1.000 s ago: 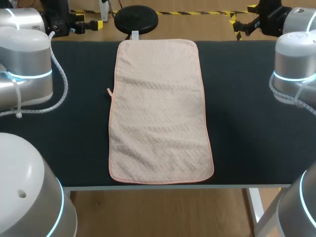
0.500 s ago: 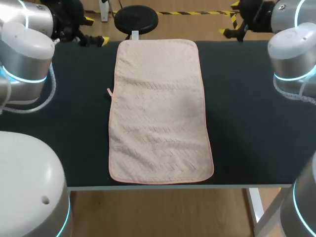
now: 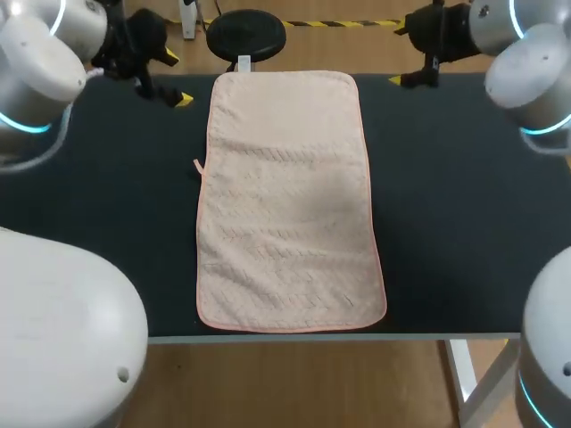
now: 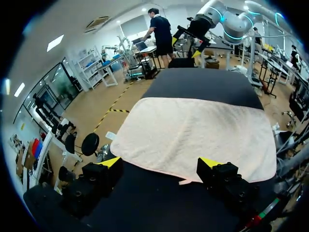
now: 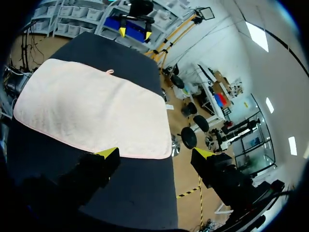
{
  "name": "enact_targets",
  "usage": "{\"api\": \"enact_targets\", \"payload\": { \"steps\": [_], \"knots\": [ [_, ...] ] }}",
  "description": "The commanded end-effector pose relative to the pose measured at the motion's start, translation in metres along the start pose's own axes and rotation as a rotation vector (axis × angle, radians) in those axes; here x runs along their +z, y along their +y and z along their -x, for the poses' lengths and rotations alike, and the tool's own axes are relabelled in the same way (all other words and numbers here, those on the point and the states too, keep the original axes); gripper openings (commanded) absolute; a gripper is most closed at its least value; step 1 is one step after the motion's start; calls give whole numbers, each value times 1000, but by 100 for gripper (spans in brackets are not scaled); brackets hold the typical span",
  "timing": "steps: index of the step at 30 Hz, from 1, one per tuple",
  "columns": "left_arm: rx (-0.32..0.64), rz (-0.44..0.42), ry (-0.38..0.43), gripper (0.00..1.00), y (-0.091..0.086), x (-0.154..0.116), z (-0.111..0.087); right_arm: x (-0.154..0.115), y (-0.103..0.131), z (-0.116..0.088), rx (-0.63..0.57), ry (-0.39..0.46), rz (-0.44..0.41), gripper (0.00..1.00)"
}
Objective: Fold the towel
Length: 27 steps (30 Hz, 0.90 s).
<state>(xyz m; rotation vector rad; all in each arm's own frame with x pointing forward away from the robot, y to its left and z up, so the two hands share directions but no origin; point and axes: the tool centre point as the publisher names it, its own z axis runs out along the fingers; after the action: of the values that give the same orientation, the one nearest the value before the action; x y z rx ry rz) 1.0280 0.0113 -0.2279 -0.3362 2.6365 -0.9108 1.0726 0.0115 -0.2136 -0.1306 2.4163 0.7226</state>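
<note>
Towel: the towel (image 3: 287,201) lies spread flat, a single layer, down the middle of the table (image 3: 446,205), one short end at the near edge and the other at the far edge.
Towel fabric: pale peach terry with faint woven zigzag bands across it, a salmon hem all round and rounded corners.
Table surface: dark, matte, with a pale front edge.
Head view only: the whole outline shows at once, with a small loop (image 3: 197,166) sticking out of the left long edge and a white tag (image 3: 244,62) at the far short end.
Left gripper: the left gripper (image 3: 176,78) hangs over the table's far left part, beside the towel's far corner. Its fingers stand wide apart, holding nothing.
Right gripper: the right gripper (image 3: 399,53) sits over the far right part, likewise spread and empty.
Left wrist view adds: the towel's long hem runs just ahead of the yellow tips, the loop close to one finger. Bare table lies under the gripper, and the right arm stands across the towel.
Right wrist view adds: the opposite long hem and a rounded corner lie ahead of the fingers, with the left gripper beyond.
</note>
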Motion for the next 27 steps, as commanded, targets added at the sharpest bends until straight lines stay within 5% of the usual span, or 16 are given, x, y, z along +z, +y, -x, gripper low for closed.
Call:
{"api": "enact_targets", "payload": {
  "steps": [1, 6, 10, 27],
  "knots": [
    [-2, 197, 47, 100, -4, -2, 6, -3, 3, 6, 1, 156, -97, 100],
    [-2, 197, 47, 100, -4, -2, 6, -3, 3, 6, 1, 156, -97, 100],
    [135, 285, 92, 100, -6, 18, -3, 5, 10, 2, -20, 174, -173, 100],
    [196, 423, 270, 100, 24, 74, -48, 46, 32, -75, 5, 344, -356, 100]
  ]
}}
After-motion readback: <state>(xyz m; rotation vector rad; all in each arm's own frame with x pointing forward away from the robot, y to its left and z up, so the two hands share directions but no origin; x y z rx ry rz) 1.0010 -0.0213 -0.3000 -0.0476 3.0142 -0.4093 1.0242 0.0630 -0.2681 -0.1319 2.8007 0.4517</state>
